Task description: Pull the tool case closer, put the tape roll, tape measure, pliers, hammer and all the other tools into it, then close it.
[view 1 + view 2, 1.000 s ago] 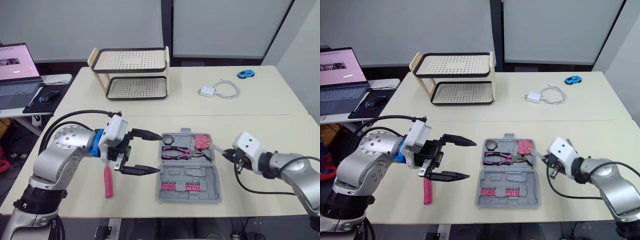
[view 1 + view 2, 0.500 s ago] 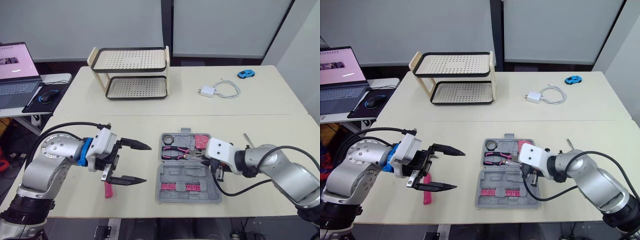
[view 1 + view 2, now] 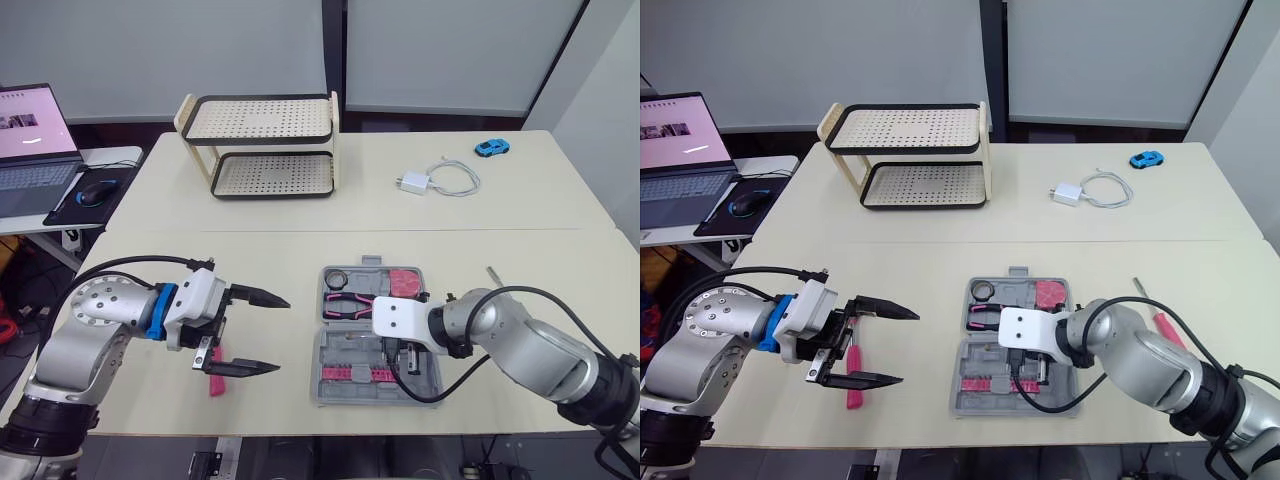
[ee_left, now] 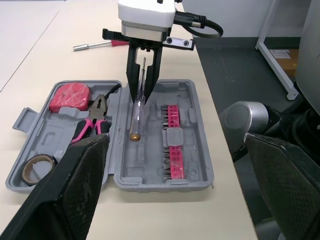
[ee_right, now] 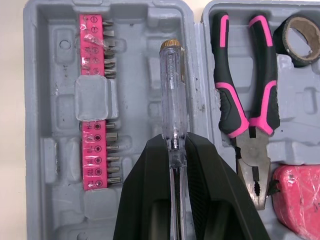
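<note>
The grey tool case [image 3: 332, 385] lies open in front of me. Its far half holds a tape roll [image 3: 335, 278], pink-handled pliers [image 3: 350, 302] and a pink tape measure [image 3: 404, 283]. A pink bit strip [image 3: 350, 374] sits in the near half. My right gripper [image 5: 175, 145] is shut on a clear-handled screwdriver [image 5: 172, 95], holding it over the near half beside the hinge. My left gripper [image 3: 283, 333] hangs open left of the case, above a pink-handled tool [image 3: 853, 390] lying on the table.
A red-handled screwdriver [image 3: 1165, 325] lies on the table right of the case. Farther back are a two-tier rack [image 3: 262, 147], a white charger with cable [image 3: 440, 180] and a blue toy car [image 3: 491, 148]. A laptop [image 3: 35, 140] and mouse [image 3: 98, 193] sit on a side desk at left.
My right gripper has swung left from the case's right side to over its near half. My left gripper has drawn back leftward, away from the case, still open.
</note>
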{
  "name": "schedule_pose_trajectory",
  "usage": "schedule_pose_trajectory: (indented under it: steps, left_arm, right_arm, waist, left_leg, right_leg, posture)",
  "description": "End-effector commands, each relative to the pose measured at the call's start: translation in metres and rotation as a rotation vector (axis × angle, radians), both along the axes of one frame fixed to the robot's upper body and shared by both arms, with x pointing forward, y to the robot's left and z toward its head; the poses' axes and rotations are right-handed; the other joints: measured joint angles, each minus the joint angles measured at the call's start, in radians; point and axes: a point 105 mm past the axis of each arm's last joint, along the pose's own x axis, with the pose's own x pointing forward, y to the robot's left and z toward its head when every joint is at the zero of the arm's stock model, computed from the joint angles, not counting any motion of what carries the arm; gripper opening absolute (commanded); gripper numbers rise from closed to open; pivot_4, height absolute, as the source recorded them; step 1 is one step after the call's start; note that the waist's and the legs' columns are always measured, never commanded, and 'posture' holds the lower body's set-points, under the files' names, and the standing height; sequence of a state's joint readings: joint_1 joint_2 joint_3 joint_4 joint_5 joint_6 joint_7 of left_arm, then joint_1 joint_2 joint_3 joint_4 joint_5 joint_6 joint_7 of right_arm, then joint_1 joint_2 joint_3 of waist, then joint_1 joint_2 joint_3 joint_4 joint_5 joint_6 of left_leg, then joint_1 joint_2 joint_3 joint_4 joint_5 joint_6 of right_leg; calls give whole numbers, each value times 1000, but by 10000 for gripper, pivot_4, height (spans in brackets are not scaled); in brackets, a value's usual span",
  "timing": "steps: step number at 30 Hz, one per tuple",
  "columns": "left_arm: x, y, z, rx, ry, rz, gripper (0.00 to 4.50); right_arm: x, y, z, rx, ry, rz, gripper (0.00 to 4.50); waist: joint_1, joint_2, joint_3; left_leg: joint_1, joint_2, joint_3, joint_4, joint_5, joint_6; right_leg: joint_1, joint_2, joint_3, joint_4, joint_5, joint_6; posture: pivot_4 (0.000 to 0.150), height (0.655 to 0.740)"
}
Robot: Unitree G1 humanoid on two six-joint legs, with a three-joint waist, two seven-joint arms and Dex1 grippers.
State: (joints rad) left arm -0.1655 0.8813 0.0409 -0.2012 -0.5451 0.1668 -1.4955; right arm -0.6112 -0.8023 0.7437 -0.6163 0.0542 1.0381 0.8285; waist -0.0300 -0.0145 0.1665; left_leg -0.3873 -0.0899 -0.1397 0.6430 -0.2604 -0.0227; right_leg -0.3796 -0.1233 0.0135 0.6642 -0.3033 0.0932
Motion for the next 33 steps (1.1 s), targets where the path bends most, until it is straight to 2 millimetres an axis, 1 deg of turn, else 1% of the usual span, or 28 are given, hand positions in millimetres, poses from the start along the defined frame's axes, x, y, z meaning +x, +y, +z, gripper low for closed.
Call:
schedule_pose_trajectory:
  steps: [1, 3, 9, 15, 19, 33]
  left_arm:
    - [-1, 4, 8, 15, -38, 4, 45000]
    - [-2, 5, 8, 16, -38, 5, 45000]
    - [-3, 7, 6, 26, -37, 13, 45000]
    - [-5, 10, 6, 39, -33, 14, 45000]
    - [-5, 11, 6, 44, -31, 15, 45000]
    - [-5, 12, 5, 52, -24, 21, 45000]
  right_arm:
    - [5, 5, 6, -4, -41, 7, 1707]
    - [6, 7, 4, -4, -44, 8, 1707]
    - [8, 11, -13, -15, -45, 11, 1707]
    - [7, 16, -22, -13, -46, 19, 1707]
    - [9, 23, -21, -2, -51, 20, 1707]
    - [12, 35, -10, 24, -64, 33, 1707]
  waist:
    - [0, 0, 0]
    - [0, 0, 0]
    - [-1, 0, 0]
    - [-2, 0, 0]
    - [-3, 0, 0]
    - [-3, 0, 0]
  left_leg:
    - [0, 0, 0, 0, 0, 0]
    - [0, 0, 0, 0, 0, 0]
    - [0, 0, 0, 0, 0, 0]
    - [-6, 0, 0, 2, 0, -1]
    - [-10, 0, 2, 3, 2, -3]
    - [-10, 0, 1, 3, 1, -2]
  right_leg:
    - [0, 0, 0, 0, 0, 0]
    - [-1, 0, 0, 0, 0, 0]
    - [-2, 0, 0, 1, 0, 0]
    - [-8, 0, 1, 3, 0, 0]
    - [-9, 0, 2, 9, 0, 0]
    - [-10, 0, 2, 11, 0, 0]
  posture:
    - [1500, 7400]
    - [1500, 7400]
    - [1500, 7400]
    - [1500, 7400]
    - [1500, 7400]
    - [1500, 7400]
